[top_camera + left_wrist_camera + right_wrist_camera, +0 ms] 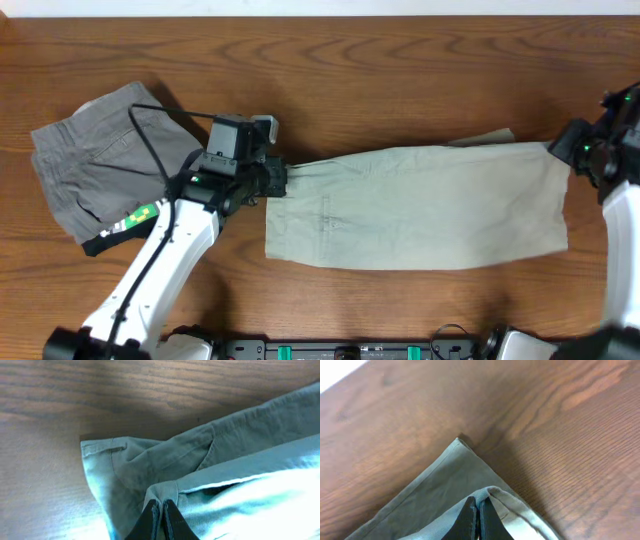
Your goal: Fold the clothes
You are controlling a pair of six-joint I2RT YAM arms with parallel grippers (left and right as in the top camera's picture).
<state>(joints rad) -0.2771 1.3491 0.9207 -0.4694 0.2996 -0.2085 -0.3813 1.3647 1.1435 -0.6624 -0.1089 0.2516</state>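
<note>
left tool (161, 506) stretched low, clamped on clothes (420, 205) waistband, right tool (476, 504) pinching hem corner, grey shorts (90, 170) behind left tool, overhead only

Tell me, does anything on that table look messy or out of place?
Mostly tidy. The pale garment is partly lifted, pinched at each end by the left gripper and right gripper. One under-layer peeks out along its far edge, unaligned. The grey shorts lie rumpled and askew beside it.

Clothes (420, 205): plain pale khaki-green. Shorts (95, 165): darker grey, black waistband with a green-and-yellow mark. Table (400, 70): red-brown with wavy darker wood grain. Left arm (165, 265): white shell. Left gripper (161, 512) and right gripper (476, 512): black fingers. Small green lights on both wrists.
</note>
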